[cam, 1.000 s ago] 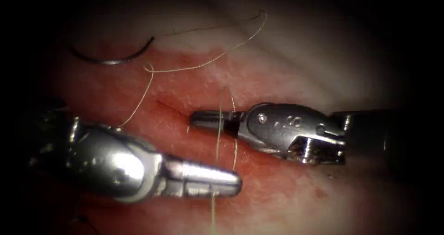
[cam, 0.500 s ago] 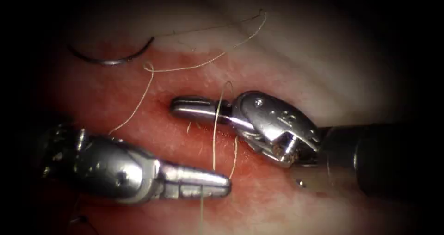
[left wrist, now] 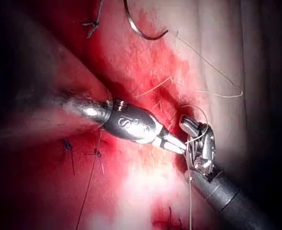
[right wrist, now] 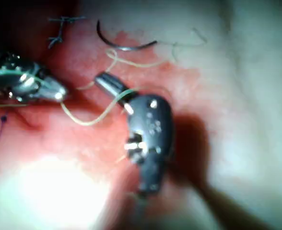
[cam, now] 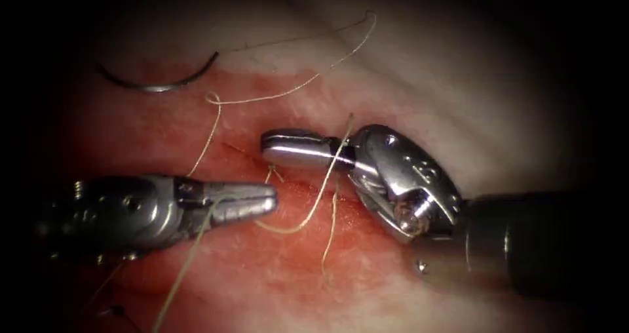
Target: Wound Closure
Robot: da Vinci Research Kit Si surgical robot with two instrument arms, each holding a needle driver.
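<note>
On my screen the needle (cam: 157,80) lies free on the tissue (cam: 406,77) at the far left, up beyond the cut (cam: 239,151), curved side down, held by neither tool and not in the tissue; I also pick it out in the left wrist view (left wrist: 143,29) and the right wrist view (right wrist: 124,44). Thread (cam: 295,87) runs from near its right end in a small loop and then arcs away to the upper right.

My left tool (cam: 259,198) sits low on the left with its jaws closed on the thread; one strand drops from the jaws toward the lower left, and another sags in a slack curve to the right, up toward the other tool. In the left wrist view the same tool (left wrist: 177,143) has its tip just beside the right tool's tip.

To the right, my right tool (cam: 278,146) lies over the cut, jaws pressed together and pointing left. The thread crosses over the jaws near the wrist; I cannot tell whether anything is pinched between them. A short loose strand hangs below onto the red tissue (cam: 275,261). In the right wrist view the tool (right wrist: 105,82) has the thread draped across it the same way.
</note>
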